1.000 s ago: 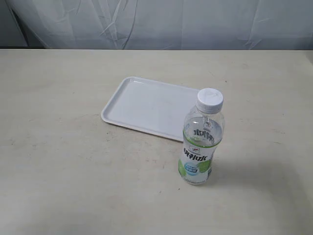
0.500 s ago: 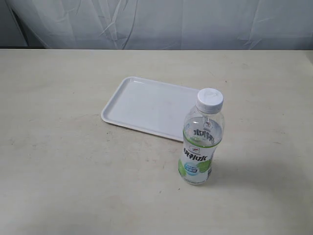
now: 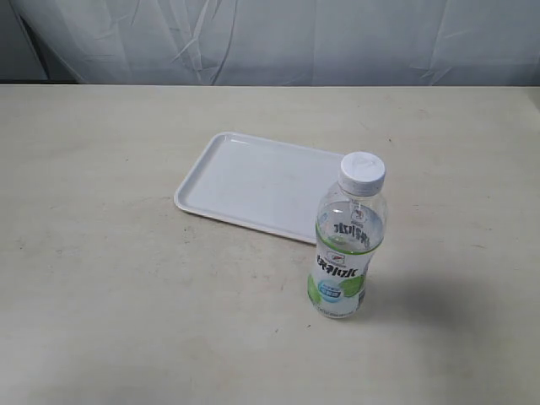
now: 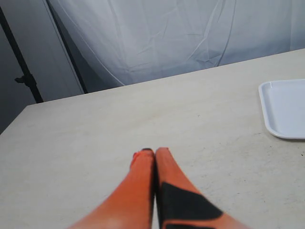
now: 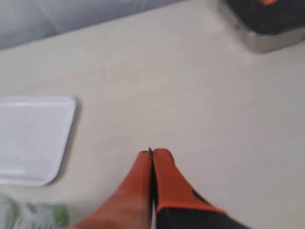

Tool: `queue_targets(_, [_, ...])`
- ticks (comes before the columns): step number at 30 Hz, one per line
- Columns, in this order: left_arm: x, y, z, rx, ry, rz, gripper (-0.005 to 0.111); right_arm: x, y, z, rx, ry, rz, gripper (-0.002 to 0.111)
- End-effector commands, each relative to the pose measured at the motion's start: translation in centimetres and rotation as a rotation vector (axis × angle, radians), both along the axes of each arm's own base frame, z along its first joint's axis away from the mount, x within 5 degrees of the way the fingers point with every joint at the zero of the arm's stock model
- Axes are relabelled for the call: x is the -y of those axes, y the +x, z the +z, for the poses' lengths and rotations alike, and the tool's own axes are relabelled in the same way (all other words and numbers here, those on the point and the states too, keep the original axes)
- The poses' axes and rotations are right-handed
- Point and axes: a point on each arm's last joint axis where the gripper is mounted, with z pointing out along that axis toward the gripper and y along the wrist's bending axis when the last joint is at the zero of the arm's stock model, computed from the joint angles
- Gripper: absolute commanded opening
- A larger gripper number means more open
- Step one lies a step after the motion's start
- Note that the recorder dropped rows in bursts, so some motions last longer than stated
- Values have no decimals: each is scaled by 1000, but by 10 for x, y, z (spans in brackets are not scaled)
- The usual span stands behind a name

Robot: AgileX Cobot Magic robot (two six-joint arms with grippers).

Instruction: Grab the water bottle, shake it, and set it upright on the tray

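Note:
The water bottle [image 3: 343, 245] stands upright on the table, white cap on top, just in front of the tray's near right corner. The white tray [image 3: 253, 181] lies flat and holds nothing. Neither arm shows in the exterior view. In the left wrist view my left gripper [image 4: 154, 151] is shut with nothing in it, above bare table, and a corner of the tray [image 4: 286, 107] shows off to one side. My right gripper [image 5: 151, 152] is shut on nothing too; the tray [image 5: 33, 138] and a blurred bit of the bottle's green label [image 5: 35, 215] appear at that view's edge.
A pale cloth backdrop [image 3: 270, 38] hangs behind the table's far edge. A dark metal base with an orange part [image 5: 267, 24] sits on the table in the right wrist view. A black stand pole [image 4: 21, 71] rises beyond the table in the left wrist view.
The soft shadow on the table to the right of the bottle has shifted a little; the bottle and tray have not moved.

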Motion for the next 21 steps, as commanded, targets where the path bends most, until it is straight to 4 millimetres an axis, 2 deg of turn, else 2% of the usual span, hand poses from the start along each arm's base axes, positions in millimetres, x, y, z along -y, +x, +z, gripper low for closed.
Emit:
queue_targets(1, [0, 0, -1, -1, -4, 0, 0, -33, 14, -30, -106, 144, 390, -1])
queue_targets(4, [0, 0, -1, -1, -4, 0, 0, -43, 13, -46, -74, 222, 482, -1])
queue_targets(9, [0, 0, -1, -1, -4, 0, 0, -41, -5, -82, -107, 148, 523, -1])
queue_targets(13, [0, 0, -1, -1, -4, 0, 0, -55, -23, -88, -18, 254, 688, -1])
queue_targets(16, [0, 0, -1, -1, -4, 0, 0, -56, -29, -92, -30, 264, 703, 0])
queue_targets(18, [0, 0, -1, -1, -4, 0, 0, -57, -31, -93, -23, 284, 701, 7])
queue_targets(21, [0, 0, -1, -1, -4, 0, 0, -57, -33, -100, -42, 299, 694, 27])
